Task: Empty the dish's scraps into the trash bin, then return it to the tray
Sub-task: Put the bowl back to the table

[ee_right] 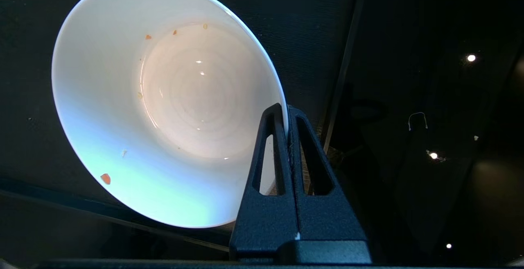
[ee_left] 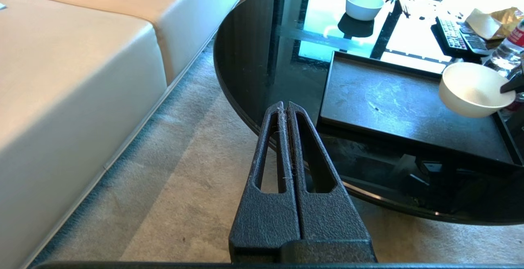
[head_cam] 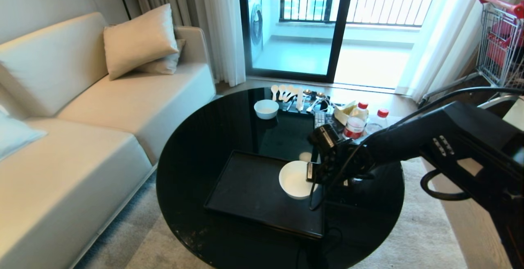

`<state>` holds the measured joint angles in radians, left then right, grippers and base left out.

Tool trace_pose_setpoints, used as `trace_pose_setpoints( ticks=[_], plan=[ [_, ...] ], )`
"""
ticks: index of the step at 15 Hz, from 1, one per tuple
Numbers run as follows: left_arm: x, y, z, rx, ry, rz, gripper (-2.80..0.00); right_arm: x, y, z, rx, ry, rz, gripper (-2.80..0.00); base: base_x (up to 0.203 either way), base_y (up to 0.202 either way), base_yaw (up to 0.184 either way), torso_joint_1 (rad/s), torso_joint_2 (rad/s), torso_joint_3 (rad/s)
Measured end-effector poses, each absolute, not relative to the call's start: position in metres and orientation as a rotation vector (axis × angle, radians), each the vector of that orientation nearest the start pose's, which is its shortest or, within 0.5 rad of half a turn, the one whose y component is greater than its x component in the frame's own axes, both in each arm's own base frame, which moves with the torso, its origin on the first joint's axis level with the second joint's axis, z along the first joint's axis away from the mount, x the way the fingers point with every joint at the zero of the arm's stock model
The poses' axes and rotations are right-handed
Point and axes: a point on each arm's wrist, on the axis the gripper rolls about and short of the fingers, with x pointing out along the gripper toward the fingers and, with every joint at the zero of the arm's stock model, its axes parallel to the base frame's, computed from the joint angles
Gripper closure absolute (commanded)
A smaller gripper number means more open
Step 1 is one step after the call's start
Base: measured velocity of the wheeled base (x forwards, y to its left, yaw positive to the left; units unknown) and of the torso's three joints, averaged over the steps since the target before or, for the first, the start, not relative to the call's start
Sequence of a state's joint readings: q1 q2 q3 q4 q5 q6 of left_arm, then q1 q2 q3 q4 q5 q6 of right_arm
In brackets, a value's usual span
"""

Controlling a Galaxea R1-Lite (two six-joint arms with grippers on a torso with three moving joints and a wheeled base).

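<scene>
With my right gripper [ee_right: 287, 111] fingers clamped on the dish [head_cam: 294, 179] rim, lower centre of frame over the tray [head_cam: 249, 187] (only flecks left), I'd lower it level before releasing.

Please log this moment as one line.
right claw: shut on bowl rim | bowl: over tray, few crumbs left | left claw: shut, parked

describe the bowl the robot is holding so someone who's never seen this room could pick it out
On the round black glass table lies a black tray. Over its right end the right gripper pinches the dish by its rim. The other white bowl stands untouched at the table's far side.
</scene>
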<state>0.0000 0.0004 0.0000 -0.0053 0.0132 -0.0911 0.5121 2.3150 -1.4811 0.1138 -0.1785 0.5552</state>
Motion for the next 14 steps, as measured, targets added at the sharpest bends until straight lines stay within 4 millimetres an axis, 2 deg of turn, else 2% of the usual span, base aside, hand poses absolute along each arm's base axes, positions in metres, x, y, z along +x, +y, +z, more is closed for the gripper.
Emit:
trace_pose_setpoints(
  ticks=[8,14],
  plan=[
    [-0.023,0.000,0.076,-0.091,-0.005,0.013,0.00,0.388,0.217,0.046,0.203,0.954,0.046,0.00,0.000,0.000,0.000,0.000,0.00,0.000],
    [-0.023,0.000,0.076,-0.090,-0.005,0.013,0.00,0.383,0.236,0.043,0.191,0.958,0.102,0.00,0.000,0.000,0.000,0.000,0.00,0.000]
  ],
)
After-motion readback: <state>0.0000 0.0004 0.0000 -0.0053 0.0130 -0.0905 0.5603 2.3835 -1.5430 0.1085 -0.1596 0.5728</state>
